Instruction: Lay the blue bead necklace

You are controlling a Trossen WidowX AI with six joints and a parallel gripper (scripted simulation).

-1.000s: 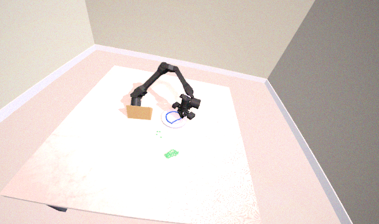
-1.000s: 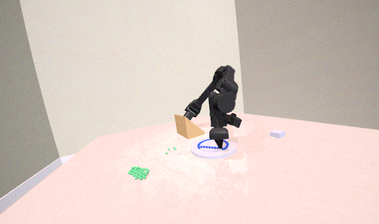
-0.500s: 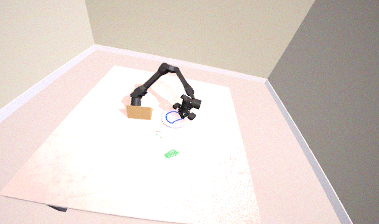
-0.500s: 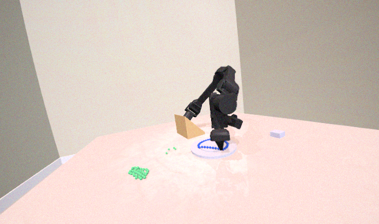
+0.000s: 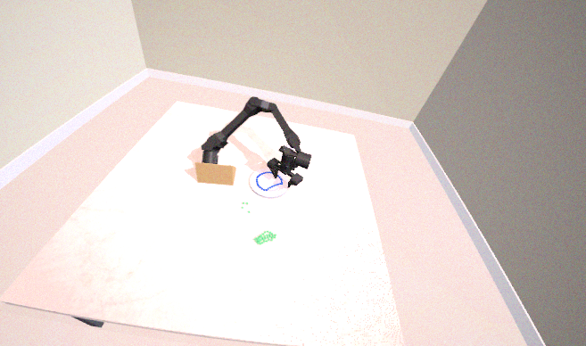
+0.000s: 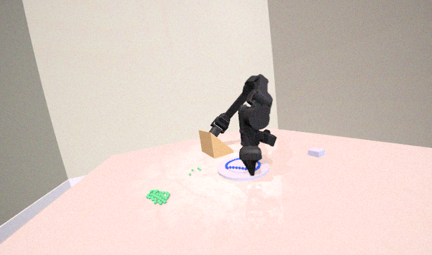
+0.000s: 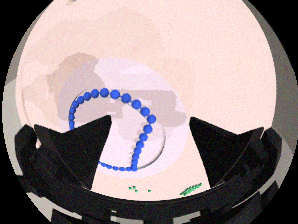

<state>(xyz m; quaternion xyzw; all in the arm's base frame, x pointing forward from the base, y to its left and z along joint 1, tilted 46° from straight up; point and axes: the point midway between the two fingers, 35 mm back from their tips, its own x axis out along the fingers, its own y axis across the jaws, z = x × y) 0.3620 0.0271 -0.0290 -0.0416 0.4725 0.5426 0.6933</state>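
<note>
The blue bead necklace (image 5: 266,179) (image 6: 239,167) (image 7: 127,99) lies as a closed loop on the round white bead board (image 5: 259,189) (image 6: 227,174) (image 7: 116,72). My gripper (image 5: 287,178) (image 6: 251,171) (image 7: 150,120) is open and stands low over the board's right side, one finger on each side of the necklace's strand. In the wrist view the strand runs down between the two spread black fingers without being pinched. Whether all beads sit in the groove I cannot tell.
A tan wedge block (image 5: 215,173) (image 6: 214,146) stands left of the board by the arm's base. A heap of green beads (image 5: 265,237) (image 6: 158,196) and a few loose green beads (image 5: 244,206) (image 6: 194,170) lie nearer the front. A small grey block (image 6: 315,152) lies to the right.
</note>
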